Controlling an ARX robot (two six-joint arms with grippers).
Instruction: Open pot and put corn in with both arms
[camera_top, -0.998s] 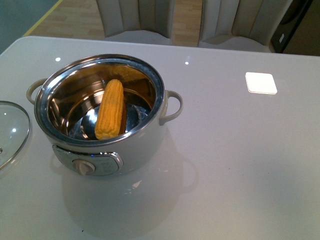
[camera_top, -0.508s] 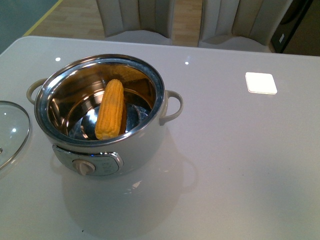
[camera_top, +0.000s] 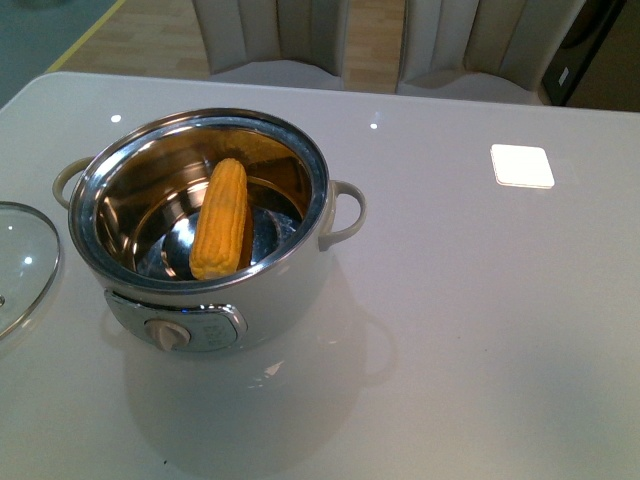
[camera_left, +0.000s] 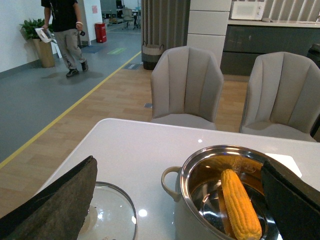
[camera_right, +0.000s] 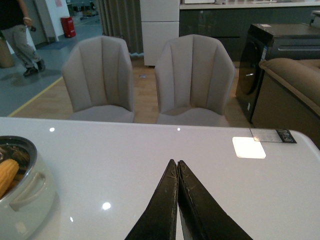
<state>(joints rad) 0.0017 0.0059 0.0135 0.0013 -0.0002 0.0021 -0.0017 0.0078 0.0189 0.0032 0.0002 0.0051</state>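
The cream-white pot (camera_top: 285, 290) stands open on the table, left of centre, its knob panel facing me. The corn (camera_top: 220, 217) leans inside it, tip toward the far rim; it also shows in the pot (camera_left: 190, 220) as the corn (camera_left: 241, 205) in the left wrist view. My left gripper (camera_left: 182, 192) is open, its black fingers (camera_left: 55, 200) spread wide above and before the pot and lid, holding nothing. My right gripper (camera_right: 176, 165) is shut and empty above bare table, well right of the pot (camera_right: 25, 195). Neither arm appears in the front view.
The glass lid (camera_top: 22, 262) lies flat on the table left of the pot, also seen as the lid (camera_left: 112, 215) in the left wrist view. A white square pad (camera_top: 521, 165) sits at the back right. Two grey chairs (camera_right: 150, 80) stand behind the table's far edge.
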